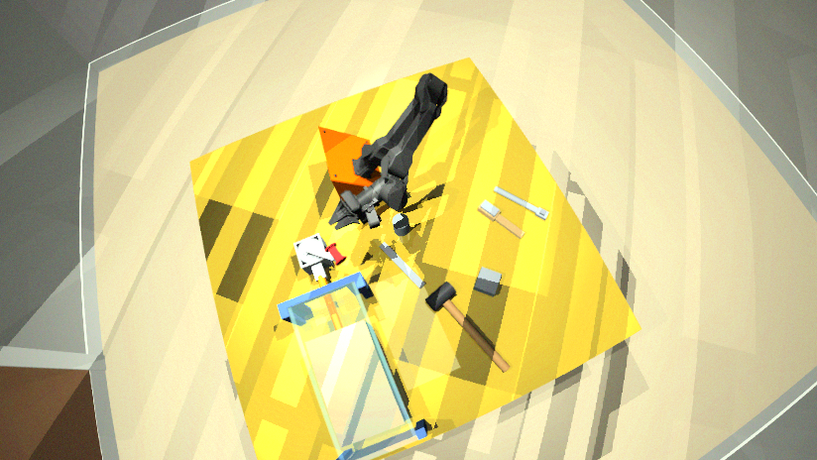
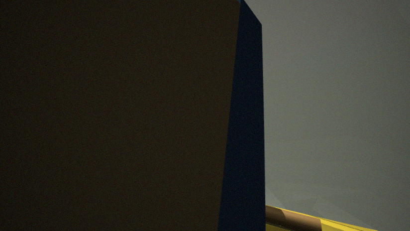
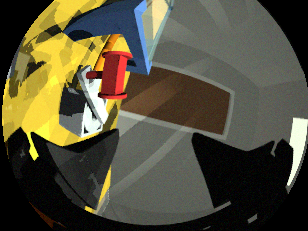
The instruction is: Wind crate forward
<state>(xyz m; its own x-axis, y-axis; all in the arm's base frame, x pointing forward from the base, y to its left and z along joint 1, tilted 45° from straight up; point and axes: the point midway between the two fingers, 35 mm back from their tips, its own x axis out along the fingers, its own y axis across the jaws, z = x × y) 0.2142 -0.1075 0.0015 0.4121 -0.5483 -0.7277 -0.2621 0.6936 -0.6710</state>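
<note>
The white winch stands on the yellow bench in front of the cubby mouth. The handle is in its top, and the handle's red knob sticks out to the side. An orange strap runs from the winch through the blue steel frame into the clear-panelled cubby. The pale crate shows through the panels. My gripper is open and empty, above and behind the winch, clear of the knob.
An orange panel stands by the arm's base. A dark cup, a flat file, a hammer, a grey block, a brush and a wrench lie to the right. The exterior view shows mostly a dark face and a blue post.
</note>
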